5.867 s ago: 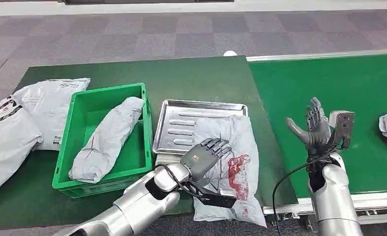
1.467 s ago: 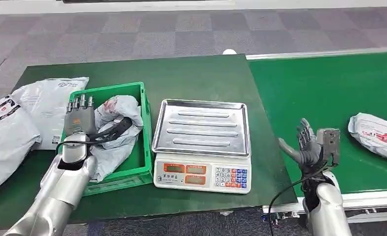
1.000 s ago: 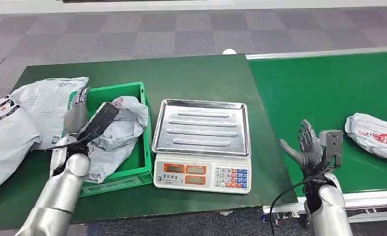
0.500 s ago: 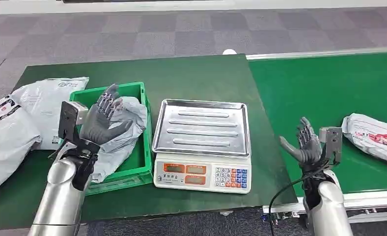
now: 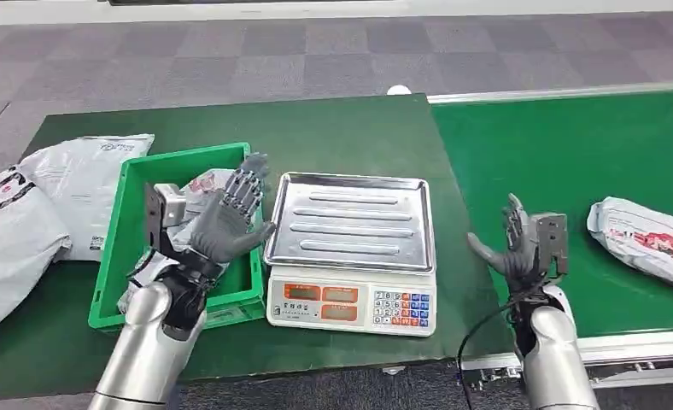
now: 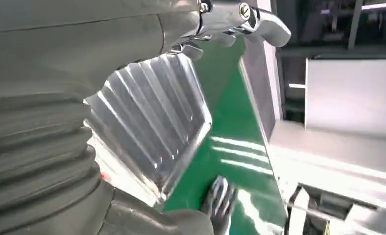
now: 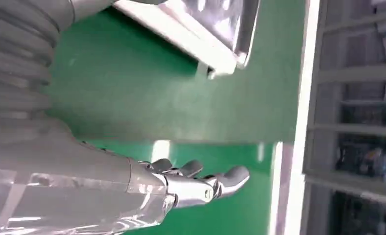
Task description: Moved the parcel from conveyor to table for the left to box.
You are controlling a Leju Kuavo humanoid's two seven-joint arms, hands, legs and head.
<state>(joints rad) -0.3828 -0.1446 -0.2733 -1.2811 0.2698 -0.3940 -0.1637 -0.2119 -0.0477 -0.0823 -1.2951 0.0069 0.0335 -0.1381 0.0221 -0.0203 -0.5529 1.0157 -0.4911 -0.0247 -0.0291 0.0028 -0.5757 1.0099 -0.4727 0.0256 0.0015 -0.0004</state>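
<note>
A grey parcel with red print (image 5: 647, 244) lies on the green conveyor (image 5: 572, 154) at the far right. My right hand (image 5: 514, 249) is held up open and empty over the seam between table and conveyor, well left of that parcel; its fingers (image 7: 201, 182) are spread. The green box (image 5: 126, 213) on the table holds grey parcels (image 5: 203, 182), mostly hidden by my arm. Over the box's right side my left hand (image 5: 227, 222) is raised, open, palm toward the scale, holding nothing.
A weighing scale with a steel tray (image 5: 350, 220) and keypad (image 5: 401, 306) stands between my hands; the tray (image 6: 152, 127) is close to my left hand. Several grey mailer bags (image 5: 60, 192) lie left of the box. The table's (image 5: 342, 132) back edge is bare.
My left hand has let go of a parcel in the box, turned palm sideways and swung right toward the scale. The conveyor parcel has crept left. My right hand shifted slightly left.
</note>
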